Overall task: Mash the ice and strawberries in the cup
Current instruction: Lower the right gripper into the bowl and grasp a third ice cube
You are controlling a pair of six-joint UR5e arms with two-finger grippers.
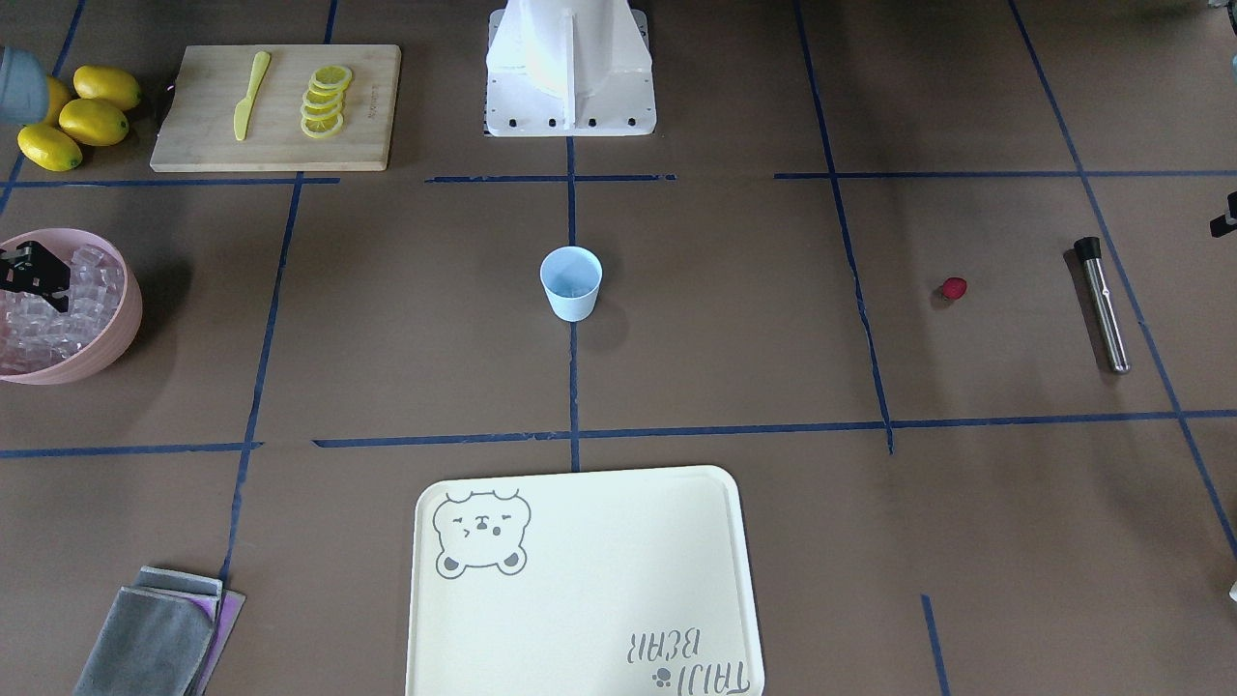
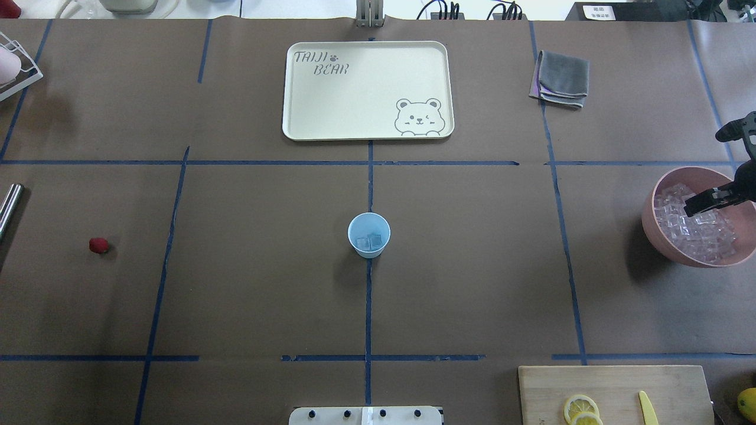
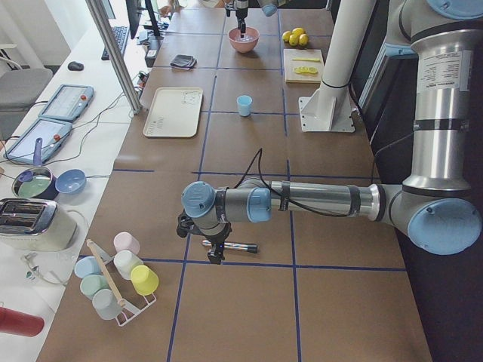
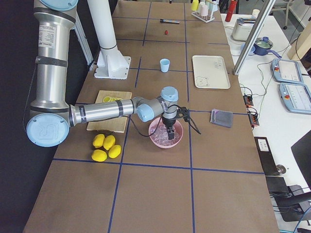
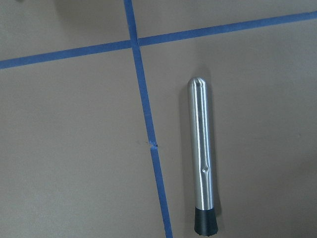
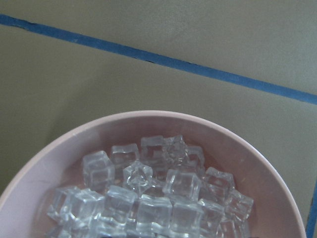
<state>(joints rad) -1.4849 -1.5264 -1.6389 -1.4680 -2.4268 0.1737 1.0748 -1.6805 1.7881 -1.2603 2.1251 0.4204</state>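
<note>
cup has some ice | strawberry overhead mid-left on desk, not in | no mashing yet | right end effector, left end effector: grip unclear tbh

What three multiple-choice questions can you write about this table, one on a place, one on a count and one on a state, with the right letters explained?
1. Where is the strawberry? A in the cup; B on the bare table; C on the cutting board.
2. How many whole lemons lie beside the cutting board? A two; B six; C four.
3. How does the cup stand? A upright with ice in it; B tipped on its side; C upright and empty.
Answers: 1 B, the front view shows it alone on the brown table, far from the cup. 2 C, the right side view shows four in a cluster. 3 A, the overhead view shows clear cubes at its bottom.
</note>
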